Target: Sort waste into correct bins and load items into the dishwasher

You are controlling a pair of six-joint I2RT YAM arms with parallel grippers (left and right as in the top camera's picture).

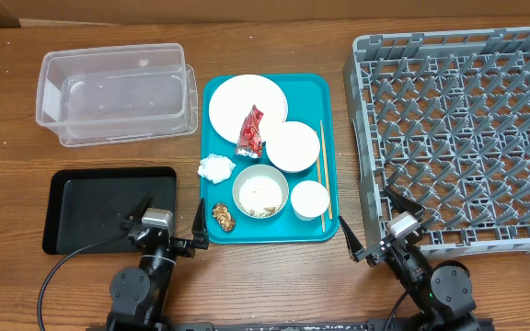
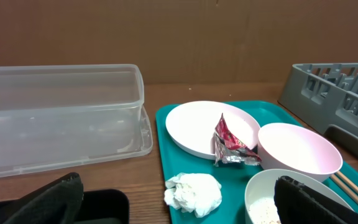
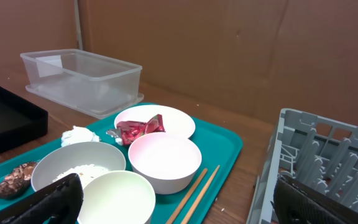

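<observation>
On the teal tray (image 1: 212, 92) lie a white plate (image 1: 237, 101) with a red wrapper (image 1: 251, 131) on it, a pale pink bowl (image 1: 293, 145), chopsticks (image 1: 324, 170), a white tissue (image 1: 216, 167), a bowl with rice (image 1: 260, 193), a small cup (image 1: 310, 199) and a brown lump (image 1: 224, 217). The clear tub (image 1: 118, 92) and black tray (image 1: 90, 210) are left of it, the grey rack (image 1: 467, 129) right. My left gripper (image 1: 170, 221) is open and empty at the tray's near left corner, facing the tissue (image 2: 193, 193). My right gripper (image 1: 376, 223) is open and empty, between tray and rack.
Both arm bases sit at the table's front edge. Bare wood lies in front of the teal tray and between it and the rack (image 3: 316, 162). A brown cardboard wall stands behind the table. The chopsticks are nearest my right gripper (image 3: 179, 202).
</observation>
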